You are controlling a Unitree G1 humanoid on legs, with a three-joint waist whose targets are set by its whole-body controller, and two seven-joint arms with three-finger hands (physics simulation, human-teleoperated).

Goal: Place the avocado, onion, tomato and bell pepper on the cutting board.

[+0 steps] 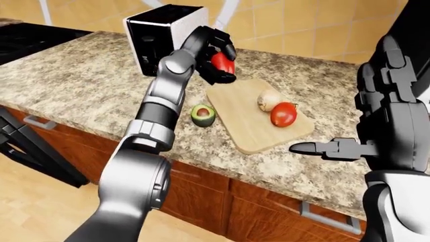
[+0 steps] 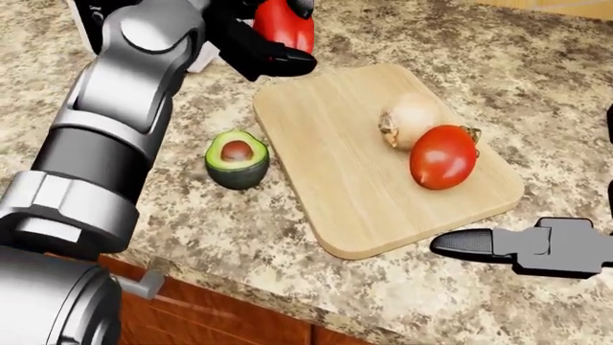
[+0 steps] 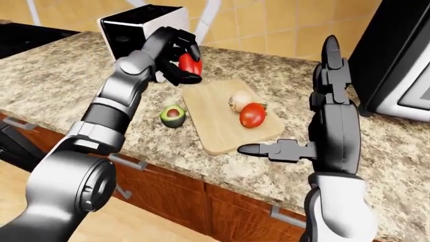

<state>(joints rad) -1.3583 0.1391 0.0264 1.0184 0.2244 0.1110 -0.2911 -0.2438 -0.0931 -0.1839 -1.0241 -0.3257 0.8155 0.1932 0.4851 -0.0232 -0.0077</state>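
Head view, left hand (image 2: 264,36) fingers gripping bell pepper (image 2: 284,25)

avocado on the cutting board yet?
No, in the head view the avocado sits on the countertop, just left of the cutting board.

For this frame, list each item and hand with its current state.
bell pepper: held in left hand, above counter
left hand: shut on bell pepper
right hand: open, empty
onion: on cutting board
tomato: on cutting board, touching onion
avocado: on counter, off board
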